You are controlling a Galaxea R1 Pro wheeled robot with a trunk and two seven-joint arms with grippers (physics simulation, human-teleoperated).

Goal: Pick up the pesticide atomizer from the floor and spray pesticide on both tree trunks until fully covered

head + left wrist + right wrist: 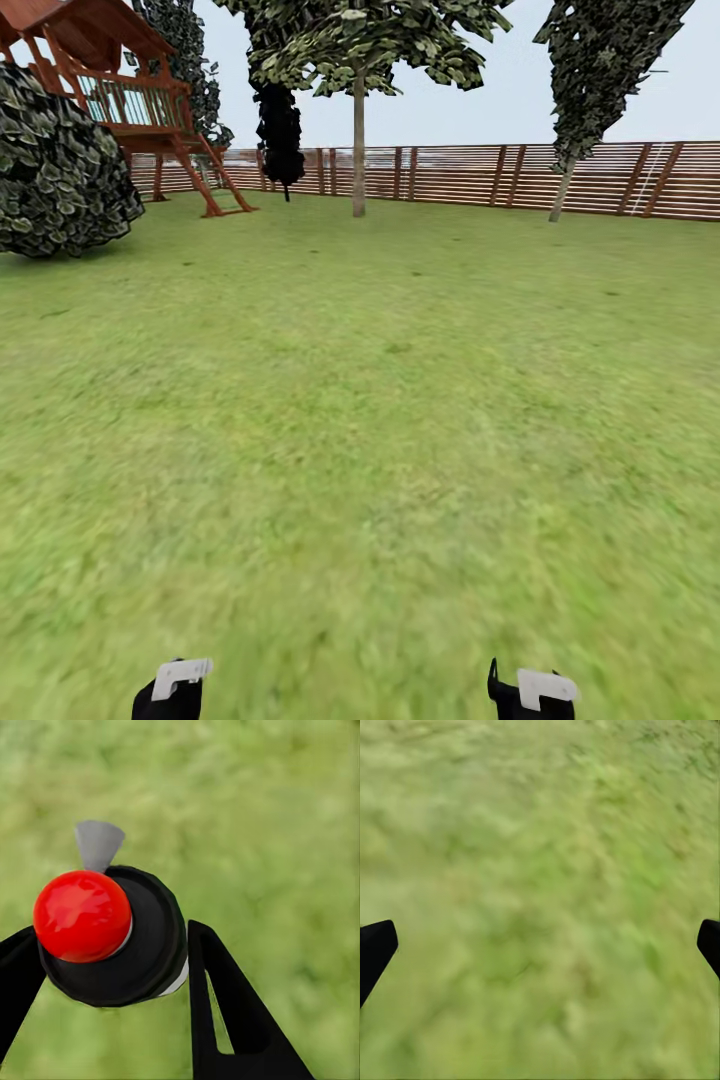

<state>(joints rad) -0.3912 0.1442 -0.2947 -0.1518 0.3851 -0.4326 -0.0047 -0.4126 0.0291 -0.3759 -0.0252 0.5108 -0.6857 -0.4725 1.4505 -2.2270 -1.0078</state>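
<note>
Lawn (380, 420) runs to the far fence (520, 175), one thin-trunked tree (358, 150) ahead. Left wrist view: left gripper (112, 960) clamps the atomizer (120, 937) below its red cap; likely light, rigid, slick. Right wrist view: right gripper (540, 945) spread wide, empty.

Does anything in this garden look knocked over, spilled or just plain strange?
Nothing stands out. The lawn is clean, the fence unbroken, and the left gripper holds the atomizer between its fingers.
</note>
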